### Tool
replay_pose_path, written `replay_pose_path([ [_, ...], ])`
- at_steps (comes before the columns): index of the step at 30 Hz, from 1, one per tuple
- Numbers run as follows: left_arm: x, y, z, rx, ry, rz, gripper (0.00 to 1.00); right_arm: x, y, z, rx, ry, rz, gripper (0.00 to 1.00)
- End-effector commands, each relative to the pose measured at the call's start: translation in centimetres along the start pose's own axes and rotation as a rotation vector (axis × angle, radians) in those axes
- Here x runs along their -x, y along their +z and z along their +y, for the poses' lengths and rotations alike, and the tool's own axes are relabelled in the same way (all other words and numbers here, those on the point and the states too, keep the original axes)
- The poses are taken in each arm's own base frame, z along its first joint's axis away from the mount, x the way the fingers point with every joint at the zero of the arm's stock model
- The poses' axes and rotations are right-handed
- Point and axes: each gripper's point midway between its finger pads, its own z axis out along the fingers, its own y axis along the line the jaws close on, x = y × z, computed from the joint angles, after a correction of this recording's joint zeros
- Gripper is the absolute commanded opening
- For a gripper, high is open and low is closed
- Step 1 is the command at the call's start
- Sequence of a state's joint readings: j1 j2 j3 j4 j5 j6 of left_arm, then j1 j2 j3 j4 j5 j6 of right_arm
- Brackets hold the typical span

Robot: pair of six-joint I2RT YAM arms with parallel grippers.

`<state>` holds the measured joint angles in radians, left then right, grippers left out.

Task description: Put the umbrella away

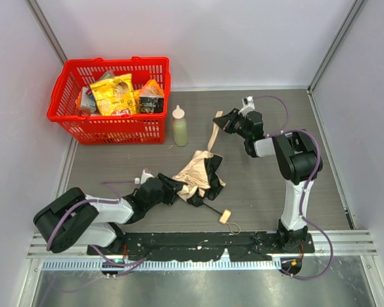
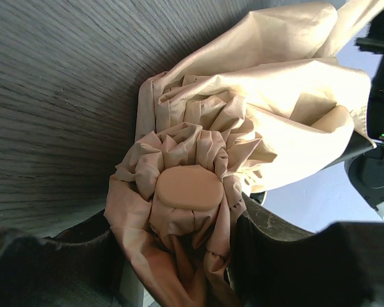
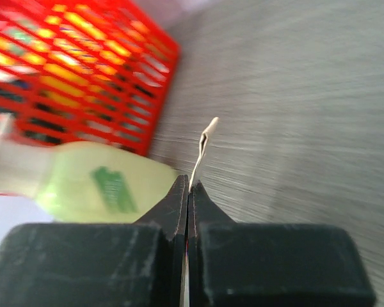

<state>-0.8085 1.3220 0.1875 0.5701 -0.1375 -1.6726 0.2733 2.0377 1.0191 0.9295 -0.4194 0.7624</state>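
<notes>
From above, the umbrella (image 1: 198, 176) lies crumpled in the middle of the worktop (image 1: 262, 192), cream cloth with dark folds. Its thin black shaft (image 1: 212, 209) runs toward the near edge and ends in a pale knob handle (image 1: 225, 216). The left gripper (image 1: 173, 188) has the cloth's near-left end between its jaws. The right gripper (image 1: 220, 119) is farther back, with a fabric strap (image 1: 214, 135) stretching from it down to the umbrella. A pale green squeeze bottle (image 1: 180, 126) stands beside a red basket (image 1: 70, 121) of snack packets.

From the left wrist, the jaws stand about half open, and the umbrella's (image 2: 243, 109) gathered top end with its round cap (image 2: 187, 190) is wedged between the dark fingers (image 2: 288, 256).

From the right wrist, the right gripper's (image 3: 188, 198) jaws are pressed together, pinching the thin fabric strap (image 3: 205, 137), which rises above them. The squeeze bottle (image 3: 96, 185) and basket (image 3: 83, 70) are blurred to the left.
</notes>
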Motion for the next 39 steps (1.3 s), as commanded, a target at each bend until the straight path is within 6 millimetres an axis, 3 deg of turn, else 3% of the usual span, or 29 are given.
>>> replay_pose_path([
  [1,-0.3,-0.2,3.4,0.135,0.039,0.019,0.00,1.0,-1.2,-3.2,-0.172,-0.170,-0.028,0.01],
  [5,-0.3,-0.2,3.6,0.147,0.035,0.018,0.00,1.2,-2.0,-5.1,-0.278,-0.217,-0.034,0.02],
  [7,-0.4,-0.1,3.5,0.147,0.035,0.020,0.00,0.4,-2.2,-7.4,-0.371,-0.202,-0.002,0.03],
  [12,-0.5,-0.1,3.4,0.148,0.032,0.028,0.00,1.3,-2.9,-9.1,-0.496,-0.197,-0.015,0.11],
  [13,-0.5,0.0,3.3,0.149,0.031,0.028,0.00,0.8,-3.3,-10.0,-0.538,-0.194,0.010,0.15],
  [14,-0.5,0.0,3.4,0.160,0.029,0.029,0.00,1.9,-3.0,-10.2,-0.576,-0.215,-0.005,0.18],
  [15,-0.6,0.0,3.3,0.165,0.031,0.030,0.00,1.0,-3.6,-11.5,-0.640,-0.213,0.046,0.24],
  [16,-0.6,0.1,3.2,0.169,0.033,0.033,0.00,2.3,-3.0,-11.2,-0.655,-0.233,0.047,0.27],
  [17,-0.7,0.1,3.2,0.182,0.030,0.036,0.00,1.6,-4.2,-12.3,-0.739,-0.230,0.100,0.38],
  [18,-0.8,0.1,3.2,0.197,0.029,0.037,0.00,2.7,-4.2,-12.0,-0.773,-0.241,0.102,0.44],
  [20,-0.8,0.1,3.2,0.209,0.040,0.040,0.00,3.0,-6.5,-12.2,-0.887,-0.248,0.154,0.59],
  [21,-0.8,0.1,3.3,0.214,0.040,0.040,0.00,3.9,-7.6,-11.1,-0.899,-0.259,0.148,0.72],
  [22,-0.8,0.0,3.3,0.218,0.042,0.039,0.00,3.7,-8.4,-10.7,-0.900,-0.271,0.156,0.77],
  [23,-0.7,-0.1,3.4,0.221,0.043,0.035,0.00,4.7,-9.3,-9.5,-0.900,-0.277,0.137,0.78],
  [24,-0.6,-0.1,3.6,0.230,0.044,0.033,0.00,4.2,-10.5,-9.3,-0.919,-0.287,0.159,0.78],
  [25,-0.6,-0.2,3.8,0.238,0.046,0.030,0.00,5.1,-10.9,-7.3,-0.892,-0.315,0.131,0.78],
  [26,-0.5,-0.3,3.9,0.247,0.042,0.029,0.00,4.0,-12.0,-7.2,-0.907,-0.337,0.152,0.79],
  [27,-0.5,-0.3,4.0,0.257,0.042,0.027,0.00,4.3,-12.0,-4.2,-0.841,-0.388,0.138,0.79],
  [28,-0.5,-0.4,4.2,0.269,0.042,0.024,0.00,2.4,-12.0,-3.1,-0.782,-0.419,0.171,0.78],
  [29,-0.4,-0.4,4.3,0.283,0.046,0.022,0.00,1.2,-11.6,1.1,-0.661,-0.493,0.176,0.77],
  [30,-0.5,-0.4,4.5,0.302,0.040,0.023,0.00,0.5,-12.3,3.5,-0.585,-0.549,0.151,0.77],
  [31,-0.5,-0.5,4.5,0.308,0.041,0.025,0.00,-3.7,-12.4,6.1,-0.476,-0.659,0.207,0.77],
  [32,-0.5,-0.5,4.7,0.318,0.042,0.024,0.00,-3.2,-12.7,9.6,-0.370,-0.713,0.116,0.77],
  [33,-0.4,-0.5,4.8,0.329,0.040,0.021,0.00,-7.8,-13.7,11.2,-0.275,-0.791,0.181,0.77],
  [34,-0.5,-0.5,4.8,0.332,0.041,0.025,0.00,-7.2,-14.1,14.5,-0.187,-0.785,0.079,0.77],
  [35,-0.6,-0.4,4.8,0.336,0.038,0.027,0.00,-10.0,-15.3,14.9,-0.123,-0.823,0.116,0.76],
  [36,-0.6,-0.4,4.8,0.337,0.034,0.027,0.00,-9.9,-15.7,16.7,-0.071,-0.830,0.060,0.76],
  [37,-0.5,-0.5,4.8,0.342,0.034,0.025,0.00,-12.2,-16.6,17.6,-0.010,-0.887,0.087,0.76],
  [39,-0.4,-0.7,4.8,0.352,0.041,0.019,0.00,-14.3,-17.4,19.1,0.049,-0.928,0.109,0.76],
])
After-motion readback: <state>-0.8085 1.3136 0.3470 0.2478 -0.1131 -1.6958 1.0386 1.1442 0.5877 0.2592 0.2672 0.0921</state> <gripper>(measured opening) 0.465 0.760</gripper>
